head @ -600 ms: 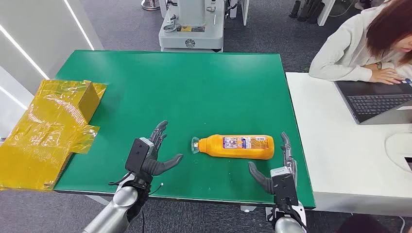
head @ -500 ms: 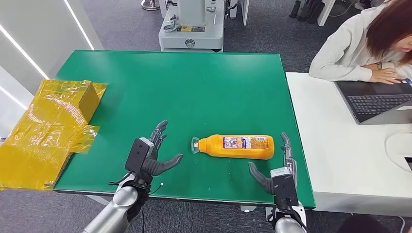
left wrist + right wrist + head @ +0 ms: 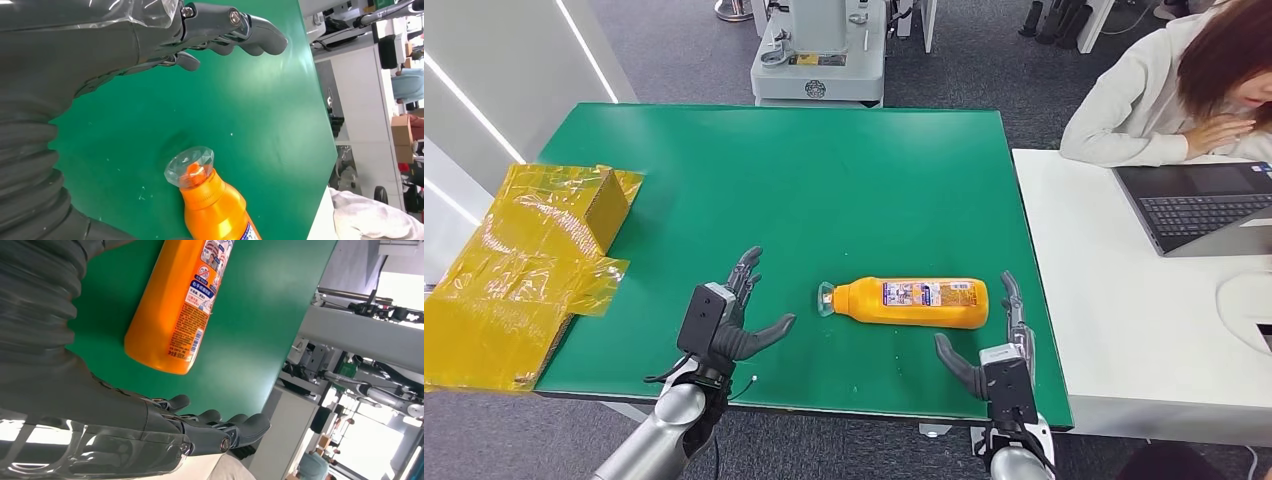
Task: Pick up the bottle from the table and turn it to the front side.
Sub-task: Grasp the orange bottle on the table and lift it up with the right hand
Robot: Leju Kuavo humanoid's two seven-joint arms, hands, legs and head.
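**Both hands open beside the bottle, nothing gripped yet**

From my head view, an office floor surrounds a green table (image 3: 824,170). Yellow plastic wrap (image 3: 519,265) lies over its left edge, and a person (image 3: 1184,90) sits at a white desk (image 3: 1114,300) on the right with a laptop (image 3: 1199,205). The orange bottle (image 3: 914,302) lies on its side near the table's front edge, its clear cap pointing toward my left hand (image 3: 729,320). That hand hangs near the cap end with its fingers spread and holds nothing. My right hand (image 3: 999,345) sits just beside the bottle's base, thumb apart from the fingers, also empty.

My left wrist view adds what the head view cannot: the clear cap (image 3: 190,166) with the orange neck behind it, and my fingers (image 3: 250,35) reaching over bare green mat, well apart from the bottle.

My right wrist view shows the bottle's flat base and the printed label (image 3: 197,295) running along the side that faces up. I think this is the back label, since it carries small print and a barcode, but the print is too small for me to be sure.

I judge that I am at the approach, before the pick-up. Next I need to close one hand around the body, lift it, and roll it until the front panel faces me.
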